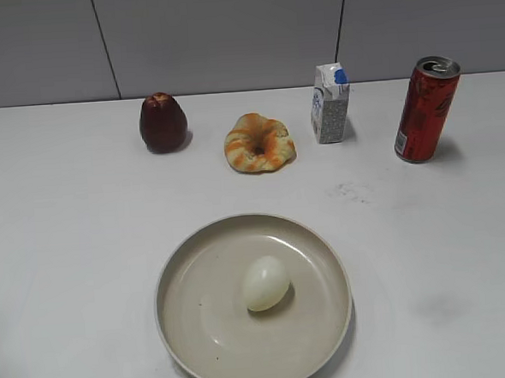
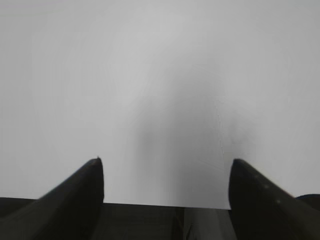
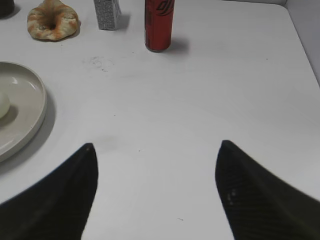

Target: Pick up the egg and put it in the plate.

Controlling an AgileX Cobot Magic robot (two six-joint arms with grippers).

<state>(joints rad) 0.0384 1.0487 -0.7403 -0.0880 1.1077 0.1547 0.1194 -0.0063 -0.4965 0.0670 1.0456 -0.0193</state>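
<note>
The pale cream egg (image 1: 266, 282) lies inside the large beige plate (image 1: 192, 325) at the front middle of the white table. The right wrist view shows the plate's right rim (image 3: 35, 115) and a sliver of the egg (image 3: 2, 105) at its left edge. My right gripper (image 3: 156, 150) is open and empty over bare table to the right of the plate. My left gripper (image 2: 165, 162) is open and empty over bare white table. Neither gripper shows in the exterior view.
At the back stand a dark red apple (image 1: 163, 122), an orange-yellow ring pastry (image 1: 258, 143), a small white milk carton (image 1: 330, 104) and a red can (image 1: 425, 110). The right wrist view shows the pastry (image 3: 52, 20), carton (image 3: 107, 12), can (image 3: 159, 25) and the table's right edge.
</note>
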